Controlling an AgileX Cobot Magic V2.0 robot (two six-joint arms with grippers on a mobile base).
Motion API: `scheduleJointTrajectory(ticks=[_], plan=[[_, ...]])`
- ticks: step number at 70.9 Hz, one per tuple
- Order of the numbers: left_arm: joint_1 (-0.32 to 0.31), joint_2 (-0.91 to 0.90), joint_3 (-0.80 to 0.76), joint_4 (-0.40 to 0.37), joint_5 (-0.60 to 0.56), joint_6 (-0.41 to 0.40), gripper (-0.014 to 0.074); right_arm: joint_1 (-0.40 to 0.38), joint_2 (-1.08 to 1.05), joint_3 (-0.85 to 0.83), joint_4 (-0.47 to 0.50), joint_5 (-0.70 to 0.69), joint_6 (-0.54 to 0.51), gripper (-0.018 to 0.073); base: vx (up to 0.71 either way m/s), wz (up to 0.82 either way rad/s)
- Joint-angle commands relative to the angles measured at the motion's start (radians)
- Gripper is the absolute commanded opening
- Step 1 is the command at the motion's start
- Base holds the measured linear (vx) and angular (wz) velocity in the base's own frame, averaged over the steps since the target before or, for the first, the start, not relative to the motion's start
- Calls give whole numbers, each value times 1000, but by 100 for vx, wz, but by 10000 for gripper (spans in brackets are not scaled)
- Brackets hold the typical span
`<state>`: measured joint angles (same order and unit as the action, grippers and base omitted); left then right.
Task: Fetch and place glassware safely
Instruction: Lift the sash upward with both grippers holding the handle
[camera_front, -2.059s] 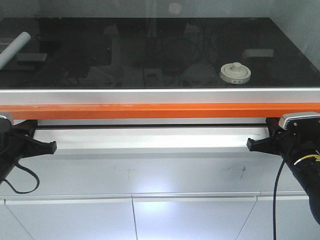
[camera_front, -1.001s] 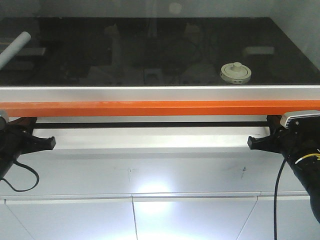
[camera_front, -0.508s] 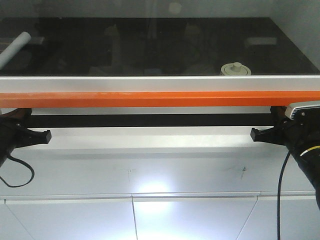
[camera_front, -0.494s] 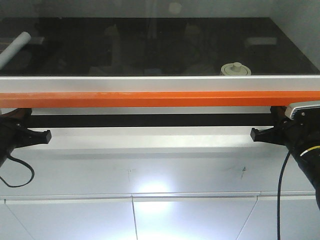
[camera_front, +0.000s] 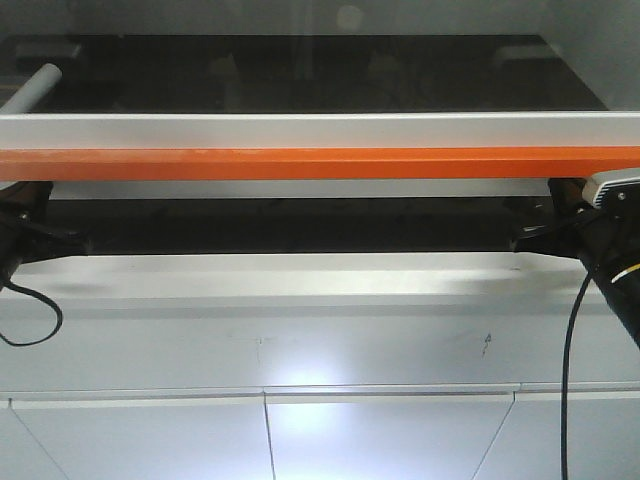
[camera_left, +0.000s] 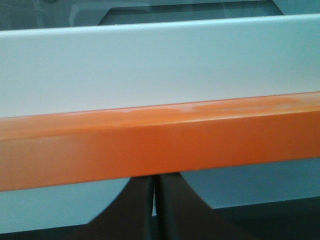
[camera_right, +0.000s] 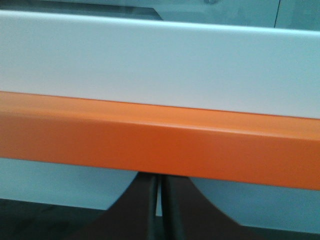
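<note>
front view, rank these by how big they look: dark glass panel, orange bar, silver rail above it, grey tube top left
1. dark glass panel
2. silver rail and orange bar: both span the frame at about equal thickness, so unranked
3. grey tube, only partly in view

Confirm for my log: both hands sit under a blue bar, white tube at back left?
The bar is orange, not blue; the front view shows it. Left hand and right hand do sit under it, white tube back left.
</note>
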<state>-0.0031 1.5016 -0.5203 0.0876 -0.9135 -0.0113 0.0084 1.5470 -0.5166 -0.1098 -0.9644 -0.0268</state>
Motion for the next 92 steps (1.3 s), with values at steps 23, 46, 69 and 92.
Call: scheduleJointTrajectory(ticks=[23,46,69,92], plan=[[-2,-54,-183,-7,-19,-11,-7,-4,-76,-126,-26,-31,-4,-3,-1,1],[-2,-50,-309,-3,91,-10,-7,-4,-76,-218,-26,3,7,-3,-4,2],[-2,-32,-409,-3,124,-9,-7,-4,-82,-354,-26,66,14,-3,-7,1],[-2,-30,-440,-3,125,-10,-7,-4,-144,-456,-30,153,14,-3,-5,-1]])
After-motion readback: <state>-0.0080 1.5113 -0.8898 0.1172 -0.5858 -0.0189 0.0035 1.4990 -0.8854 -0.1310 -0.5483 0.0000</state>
